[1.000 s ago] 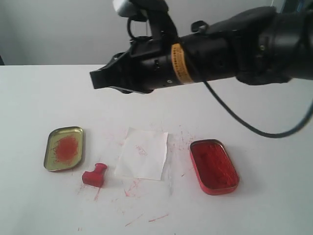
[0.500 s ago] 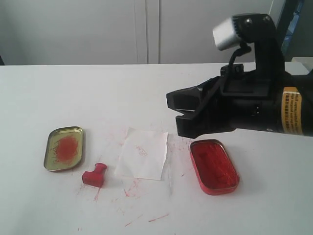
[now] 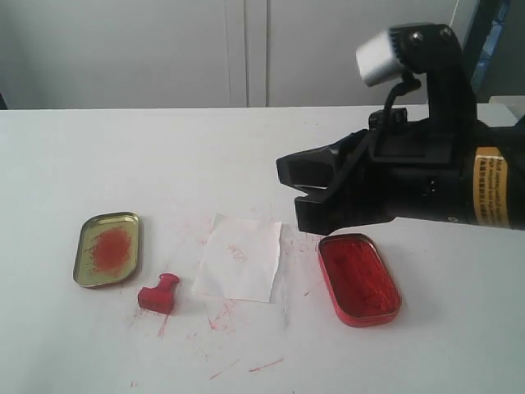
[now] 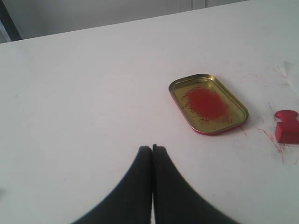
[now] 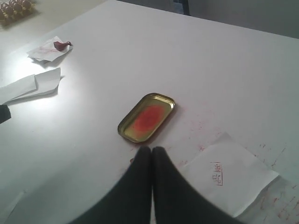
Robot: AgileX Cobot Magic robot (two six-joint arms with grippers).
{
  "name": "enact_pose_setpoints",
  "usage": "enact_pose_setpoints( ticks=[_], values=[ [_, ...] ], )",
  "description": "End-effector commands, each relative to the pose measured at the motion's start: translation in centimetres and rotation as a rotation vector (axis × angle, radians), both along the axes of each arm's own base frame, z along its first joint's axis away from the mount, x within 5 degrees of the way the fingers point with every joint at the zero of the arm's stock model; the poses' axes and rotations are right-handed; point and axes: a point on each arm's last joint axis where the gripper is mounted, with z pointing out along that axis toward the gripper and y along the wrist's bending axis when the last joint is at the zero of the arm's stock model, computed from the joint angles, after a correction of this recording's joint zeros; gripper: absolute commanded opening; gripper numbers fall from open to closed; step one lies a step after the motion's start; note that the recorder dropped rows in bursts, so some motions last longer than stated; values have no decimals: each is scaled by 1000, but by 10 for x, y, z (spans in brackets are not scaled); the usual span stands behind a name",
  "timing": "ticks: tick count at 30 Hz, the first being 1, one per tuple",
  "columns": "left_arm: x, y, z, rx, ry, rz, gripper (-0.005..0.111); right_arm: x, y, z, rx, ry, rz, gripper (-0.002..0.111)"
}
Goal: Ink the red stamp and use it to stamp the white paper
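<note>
— Exterior view first. Where is the red stamp?
— The red stamp lies on the table, between the gold tin and the white paper, slightly nearer the camera than both. Nothing touches it. The red ink tin sits on the paper's other side.
— And the arm?
— The right gripper hangs above the gap between paper and ink tin, carrying nothing.
— Left wrist view?
— The left gripper has its fingers pressed together, empty, over bare table. The gold tin lies beyond, and the stamp is at the picture's edge.
— Right wrist view?
— The right gripper's fingers meet with nothing between them. Past them lie the gold tin and the paper, which bears a faint red mark.
</note>
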Motion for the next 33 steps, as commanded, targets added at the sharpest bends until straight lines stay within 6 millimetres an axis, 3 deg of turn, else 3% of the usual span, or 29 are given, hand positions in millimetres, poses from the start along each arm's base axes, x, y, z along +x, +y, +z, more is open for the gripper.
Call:
enact_pose_setpoints(
  ticks=[1,9,15,22,33],
  values=[
    [0,0,0,-4,-1,-7,0,-12,-7,14,27,-62,6,0],
    [0,0,0,-4,-1,-7,0,-73,-49,73,185,-343,-34,0],
    [0,0,0,-4,-1,-7,0,-108,-82,96,243,-527,-160,0],
    [0,0,0,-4,-1,-7,0,-125,-89,102,271,-592,-176,0],
    [0,0,0,-4,-1,-7,0,-126,-89,101,271,-590,-168,0]
  ],
)
